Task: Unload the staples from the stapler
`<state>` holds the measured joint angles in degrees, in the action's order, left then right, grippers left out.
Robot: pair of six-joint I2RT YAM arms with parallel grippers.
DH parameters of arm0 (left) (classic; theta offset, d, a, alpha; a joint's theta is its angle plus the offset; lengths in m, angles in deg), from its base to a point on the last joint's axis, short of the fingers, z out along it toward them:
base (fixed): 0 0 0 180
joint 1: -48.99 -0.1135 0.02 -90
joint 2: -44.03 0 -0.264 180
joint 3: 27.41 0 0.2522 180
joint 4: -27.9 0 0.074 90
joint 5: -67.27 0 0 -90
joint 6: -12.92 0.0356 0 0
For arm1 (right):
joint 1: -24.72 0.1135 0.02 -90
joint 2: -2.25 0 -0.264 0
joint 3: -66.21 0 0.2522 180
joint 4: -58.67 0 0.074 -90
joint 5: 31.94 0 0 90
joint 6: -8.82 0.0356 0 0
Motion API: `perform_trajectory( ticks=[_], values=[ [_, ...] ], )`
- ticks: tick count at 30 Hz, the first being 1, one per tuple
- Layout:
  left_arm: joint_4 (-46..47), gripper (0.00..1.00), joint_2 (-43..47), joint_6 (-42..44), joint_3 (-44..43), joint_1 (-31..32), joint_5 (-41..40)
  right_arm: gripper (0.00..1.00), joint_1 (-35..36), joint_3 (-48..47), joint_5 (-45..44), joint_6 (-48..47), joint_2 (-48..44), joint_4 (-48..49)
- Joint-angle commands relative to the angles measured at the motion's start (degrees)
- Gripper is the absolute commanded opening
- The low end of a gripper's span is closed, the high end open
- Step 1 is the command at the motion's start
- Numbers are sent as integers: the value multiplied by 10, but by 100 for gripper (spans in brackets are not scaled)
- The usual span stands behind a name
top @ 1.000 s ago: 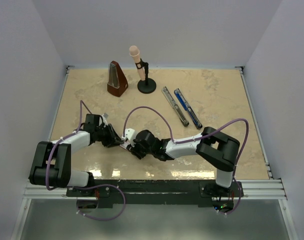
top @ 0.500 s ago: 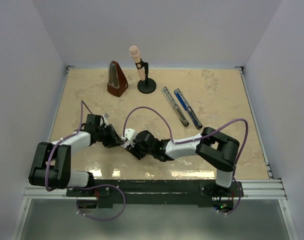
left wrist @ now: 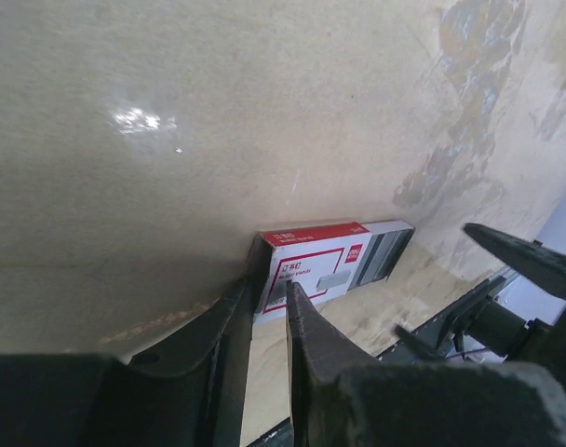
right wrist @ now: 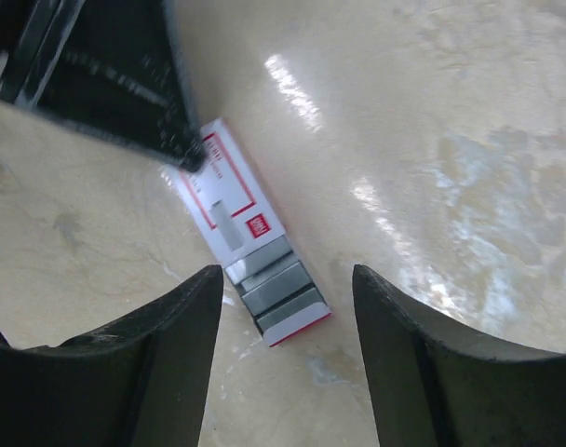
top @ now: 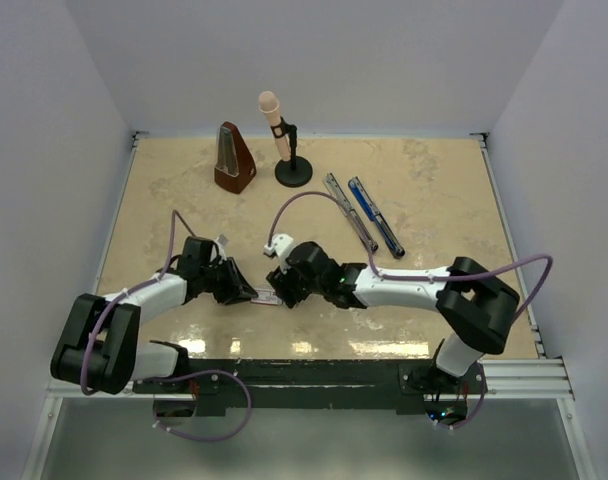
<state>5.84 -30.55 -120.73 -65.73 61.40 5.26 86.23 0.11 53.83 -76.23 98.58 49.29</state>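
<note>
At the white box (left wrist: 311, 265): left gripper (left wrist: 267, 296) tight on its end, right gripper (right wrist: 288, 279) agape.

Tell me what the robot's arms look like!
The left arm and right arm are white tubes joined by chunky black joints, each trailing a looping purple cable. The left pincer and right pincer are black, with two ridged pointed fingers.

One metronome (top: 233, 160), one microphone (top: 278, 125), one white box (right wrist: 229, 200) holding three strips of staples (right wrist: 276, 282), and one stapler (top: 376, 217) in two long parts.
</note>
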Motion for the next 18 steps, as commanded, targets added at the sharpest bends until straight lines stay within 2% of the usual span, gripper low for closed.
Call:
perform_trajectory(
  ticks=[1, 5, 9, 14, 18],
  values=[
    [27, 25, 13, -43, 13, 26, -14, 59, -58, 24, 41, 109, -62, -9],
    [36, 27, 37, -62, 22, 41, -21, 51, -99, 69, 88, 178, -88, 17],
    [14, 36, 39, -56, 15, 42, -35, 48, -110, 83, 106, 207, -87, 25],
    [-15, 36, 37, -37, -2, 42, -59, 45, -114, 101, 126, 246, -83, 54],
    [-31, 32, 39, -27, -12, 42, -72, 40, -115, 101, 126, 248, -67, 55]
  ],
)
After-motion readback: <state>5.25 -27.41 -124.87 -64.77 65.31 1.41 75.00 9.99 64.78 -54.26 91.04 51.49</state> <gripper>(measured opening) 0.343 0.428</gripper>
